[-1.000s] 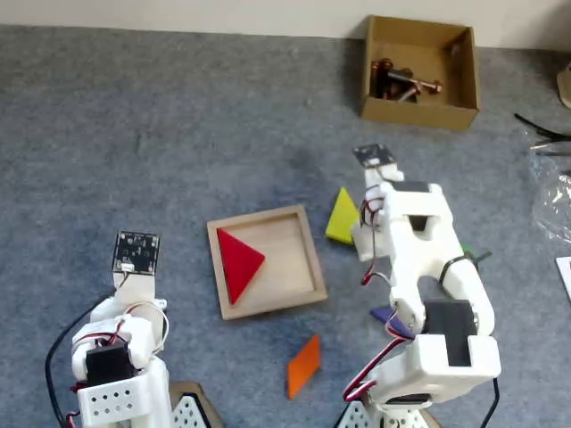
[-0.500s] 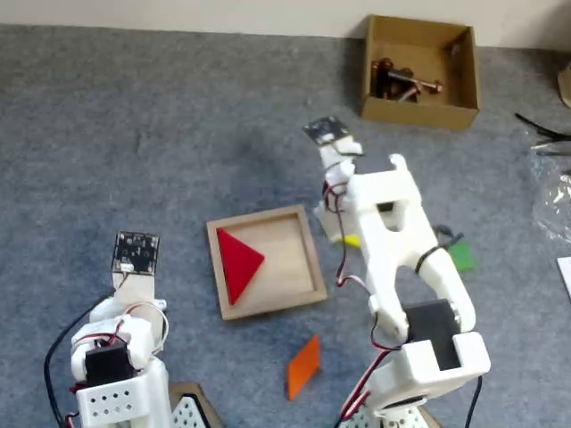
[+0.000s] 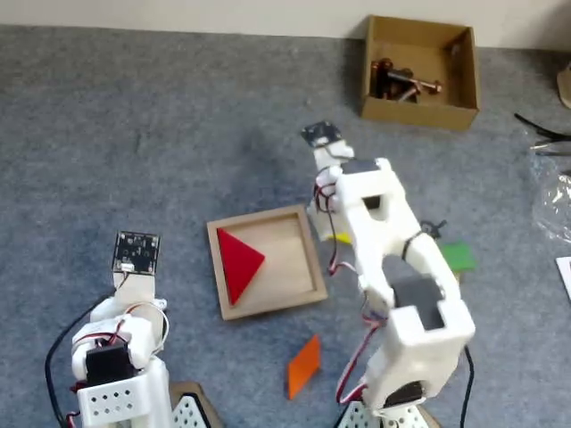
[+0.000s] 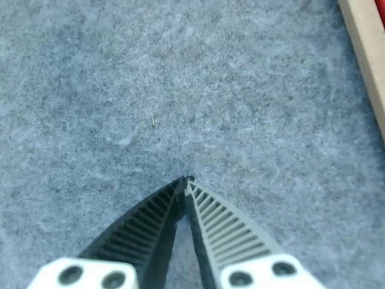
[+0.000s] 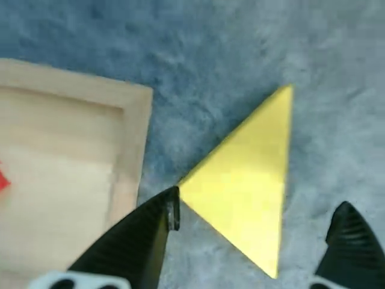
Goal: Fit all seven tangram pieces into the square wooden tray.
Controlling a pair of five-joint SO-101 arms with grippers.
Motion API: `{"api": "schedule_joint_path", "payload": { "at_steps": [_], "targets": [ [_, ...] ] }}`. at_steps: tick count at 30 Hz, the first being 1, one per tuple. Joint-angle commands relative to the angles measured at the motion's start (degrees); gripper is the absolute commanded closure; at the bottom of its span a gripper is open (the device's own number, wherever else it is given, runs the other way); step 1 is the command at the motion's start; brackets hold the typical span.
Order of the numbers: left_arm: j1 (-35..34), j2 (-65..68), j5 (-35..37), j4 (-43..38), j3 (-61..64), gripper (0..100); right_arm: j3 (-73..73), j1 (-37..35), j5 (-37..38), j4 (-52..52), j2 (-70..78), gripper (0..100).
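The right arm (image 3: pixel 384 232) is stretching over one corner of the wooden tray (image 3: pixel 268 215), having swung in over the past second from a spot farther out. It is covering most of the yellow triangle (image 5: pixel 246 183), which was lying in plain sight a second ago, while the green piece (image 3: pixel 458 257) behind the arm is showing more fully. The left arm (image 3: pixel 116 357) is sitting where it was.

The right gripper (image 5: pixel 258 211) is hanging wide open astride the yellow triangle, holding nothing. One fingertip (image 5: pixel 171 208) is sitting at the triangle's corner nearest the tray, though contact cannot be judged, and the other finger is standing clear beyond the opposite edge. Just outside the first finger, a narrow strip of grey carpet (image 5: pixel 180 48) is separating the triangle from the tray's raised rim. The red triangle (image 3: pixel 236 259) is lying in the half of the tray away from this gripper, leaving bare wood on the nearer side.

The left gripper (image 4: pixel 186 180) is resting with its fingers pressed together over bare carpet, gripping nothing. The orange piece (image 3: pixel 304 366) is lying well behind the right gripper, toward the arm's base.
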Motion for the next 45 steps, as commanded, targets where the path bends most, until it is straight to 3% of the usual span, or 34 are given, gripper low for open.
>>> {"api": "schedule_joint_path", "payload": {
  "at_steps": [1,22,25,45],
  "targets": [
    [-0.92,-0.31,0.26,0.26,1.1,99,-6.9,-0.22,-0.62,-0.92,0.22,64.0],
    [-0.92,-0.31,0.26,0.26,1.1,99,-7.52,-0.22,-2.64,-0.75,6.37,64.1],
    [-0.92,-0.31,0.26,0.26,1.1,99,-7.52,-0.22,-2.55,3.03,6.37,64.1],
    [-0.92,-0.31,0.26,0.26,1.1,99,-7.25,-0.4,2.29,0.92,6.64,64.2]
  ]
}}
